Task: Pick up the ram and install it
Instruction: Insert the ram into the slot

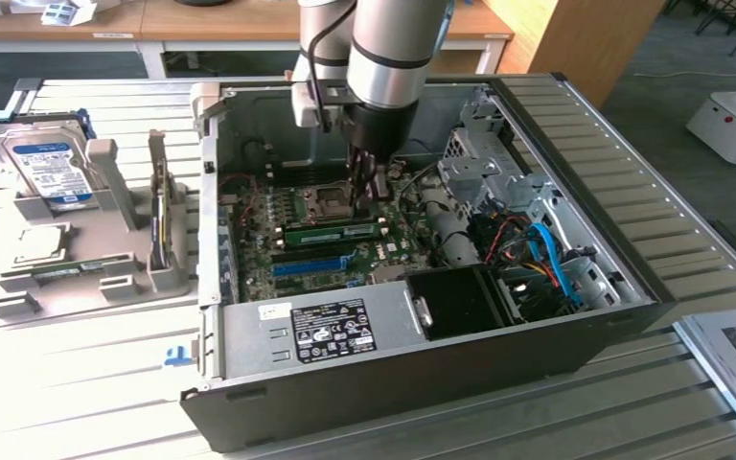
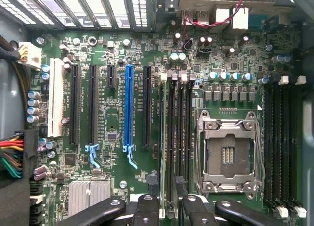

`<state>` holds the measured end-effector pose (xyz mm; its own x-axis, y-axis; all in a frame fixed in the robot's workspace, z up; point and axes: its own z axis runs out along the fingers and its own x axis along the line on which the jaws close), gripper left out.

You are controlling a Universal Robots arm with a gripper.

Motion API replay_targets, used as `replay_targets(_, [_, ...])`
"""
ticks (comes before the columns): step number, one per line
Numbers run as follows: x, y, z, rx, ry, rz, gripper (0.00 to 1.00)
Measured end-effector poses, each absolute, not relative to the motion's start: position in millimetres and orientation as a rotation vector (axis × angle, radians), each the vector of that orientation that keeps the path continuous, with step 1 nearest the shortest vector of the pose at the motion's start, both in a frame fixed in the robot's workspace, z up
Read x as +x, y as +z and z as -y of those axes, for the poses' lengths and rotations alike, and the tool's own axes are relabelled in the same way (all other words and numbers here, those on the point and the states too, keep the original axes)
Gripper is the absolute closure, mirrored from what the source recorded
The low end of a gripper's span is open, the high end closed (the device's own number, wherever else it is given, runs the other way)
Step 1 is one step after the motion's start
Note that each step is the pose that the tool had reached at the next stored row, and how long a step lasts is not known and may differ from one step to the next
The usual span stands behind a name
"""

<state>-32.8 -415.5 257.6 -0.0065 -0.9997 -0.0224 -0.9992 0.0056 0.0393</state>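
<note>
1. Arm pose. In the exterior view we see the arm (image 1: 387, 57) standing close to vertical, reaching straight down into the open computer case (image 1: 406, 383) that lies on its side on the tabletop (image 1: 87, 383). The gripper (image 1: 368, 192) hangs over the motherboard (image 1: 342, 251), beside the empty CPU socket (image 1: 330, 201).

2. Fingers. In the wrist view we find the gripper (image 2: 168, 205) pointed squarely at the board, with the black fingers (image 2: 147, 206) parted and released. One finger stands to each side of the memory slots (image 2: 181, 138). We cannot tell whether either finger touches anything; nothing is clamped between them.

3. The ram. The ram (image 1: 330, 231) stands on edge in a memory slot, between the CPU socket and the blue expansion slot (image 1: 310, 264), just below the fingertips. In the wrist view we see the ram (image 2: 164, 138) edge-on as a thin pale line; it runs parallel to the blue expansion slot (image 2: 129, 106), with a black slot between them, and passes between the parted fingers.

4. Surroundings. A grey fixture (image 1: 126, 278) on the tabletop, at the exterior view's left and well apart from the case, carries a hard drive (image 1: 49, 168) standing upright and a second green stick (image 1: 72, 268) lying flat.
</note>
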Motion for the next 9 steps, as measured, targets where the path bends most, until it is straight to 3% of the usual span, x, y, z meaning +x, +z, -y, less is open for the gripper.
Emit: replay_targets(9, [-32,269,416,2.206,-0.068,2.219,0.75])
